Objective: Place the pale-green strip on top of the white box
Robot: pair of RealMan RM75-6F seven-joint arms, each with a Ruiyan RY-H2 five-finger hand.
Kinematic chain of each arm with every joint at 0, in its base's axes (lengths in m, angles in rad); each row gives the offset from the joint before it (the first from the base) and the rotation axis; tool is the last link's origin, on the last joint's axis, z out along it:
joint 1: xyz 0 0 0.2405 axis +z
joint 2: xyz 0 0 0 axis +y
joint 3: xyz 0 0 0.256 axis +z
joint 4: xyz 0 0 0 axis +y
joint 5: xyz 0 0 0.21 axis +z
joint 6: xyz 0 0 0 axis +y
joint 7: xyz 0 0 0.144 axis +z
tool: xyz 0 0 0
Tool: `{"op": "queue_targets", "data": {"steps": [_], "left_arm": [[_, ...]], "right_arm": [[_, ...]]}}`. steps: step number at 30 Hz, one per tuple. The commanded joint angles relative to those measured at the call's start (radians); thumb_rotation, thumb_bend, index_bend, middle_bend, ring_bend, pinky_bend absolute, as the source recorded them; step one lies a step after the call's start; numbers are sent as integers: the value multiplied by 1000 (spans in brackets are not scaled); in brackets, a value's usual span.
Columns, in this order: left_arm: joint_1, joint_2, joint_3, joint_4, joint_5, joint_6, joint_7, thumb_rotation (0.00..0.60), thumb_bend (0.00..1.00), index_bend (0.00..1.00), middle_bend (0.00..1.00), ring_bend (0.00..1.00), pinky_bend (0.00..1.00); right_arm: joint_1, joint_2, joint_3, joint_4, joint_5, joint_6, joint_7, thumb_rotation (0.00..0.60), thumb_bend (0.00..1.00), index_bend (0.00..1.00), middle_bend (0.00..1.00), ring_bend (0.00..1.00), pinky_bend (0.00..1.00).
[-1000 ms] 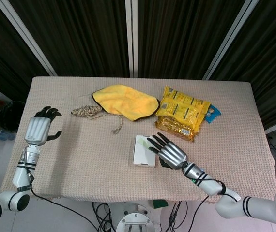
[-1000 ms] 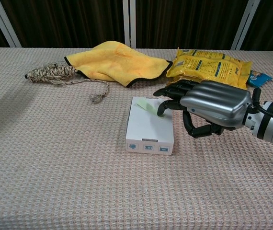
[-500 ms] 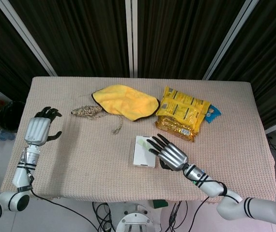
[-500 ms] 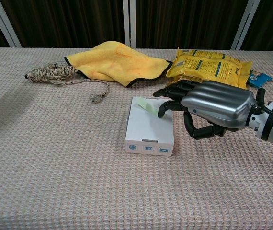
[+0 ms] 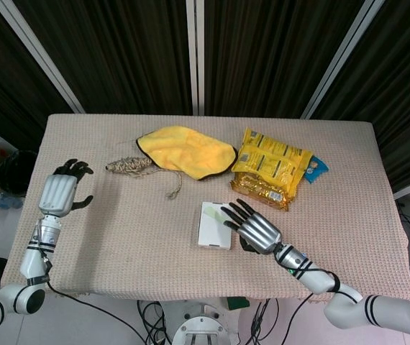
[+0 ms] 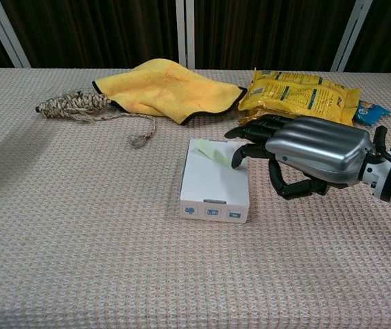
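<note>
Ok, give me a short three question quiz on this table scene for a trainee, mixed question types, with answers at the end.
1. True or false: the strip lies on the box.
2. Which robot hand is beside the box? A) left B) right
3. Fill in: the rope lies left of the yellow ____.

Key:
1. True.
2. B, the right robot hand; the left robot hand is at the table's left edge, holding nothing.
3. Cloth.
</note>
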Motion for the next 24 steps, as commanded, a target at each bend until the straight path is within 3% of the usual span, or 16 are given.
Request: {"op": "queue_targets", "data": {"steps": [1,14,24], "left_arm": [[0,0,0,0,-1,-1,1,600,161,342,231,147,304],[0,3,-1,-3,0,0,0,600,161,342,231,146,304],[0,3,-1,-2,0,1,2,600,161,342,231,147,304]], "right_arm": [[0,0,-1,2,4,-6,-1,326,973,272,0,0,0],[-5,10,8,-5,-9,29,11,326,973,282,0,0,0],[-1,4,-1,8,6,-5,8,326,973,282,0,0,0]]}}
